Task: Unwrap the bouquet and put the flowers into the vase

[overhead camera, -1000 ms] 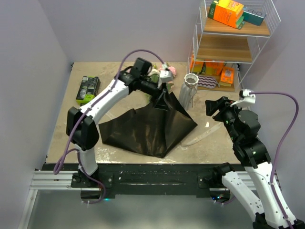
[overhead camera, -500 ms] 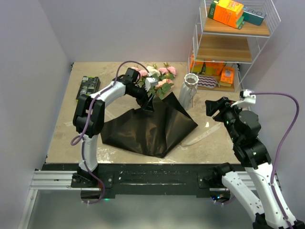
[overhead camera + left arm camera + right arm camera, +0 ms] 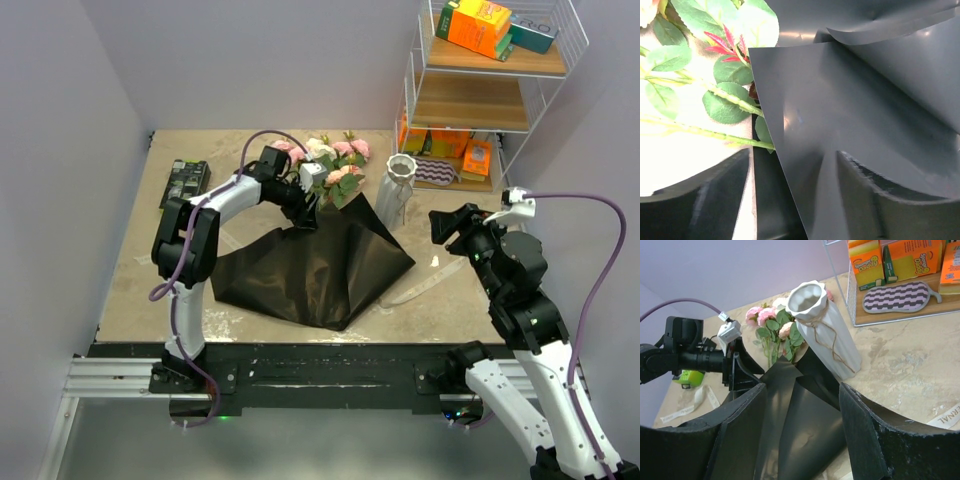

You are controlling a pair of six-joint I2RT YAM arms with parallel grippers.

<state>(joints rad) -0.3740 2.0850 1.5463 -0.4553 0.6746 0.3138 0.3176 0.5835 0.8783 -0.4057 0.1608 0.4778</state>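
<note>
The black paper of the bouquet lies spread on the table, rising to a peak at its far edge. The flowers, pink and cream roses with green leaves, lie behind that peak; their stems run under the sheet. My left gripper stands open at the peak, with a corner of the black paper between its fingers. The white ribbed vase stands upright just right of the flowers. My right gripper hovers open and empty right of the vase, facing the paper.
A white wire shelf with orange boxes stands at the back right, close behind the vase. A green and black box lies at the far left. A loose beige ribbon lies right of the paper, another ribbon piece to its left.
My left arm has come down and drawn back to the left. The flowers, covered by the wrist before, now show. The right arm has not moved.
</note>
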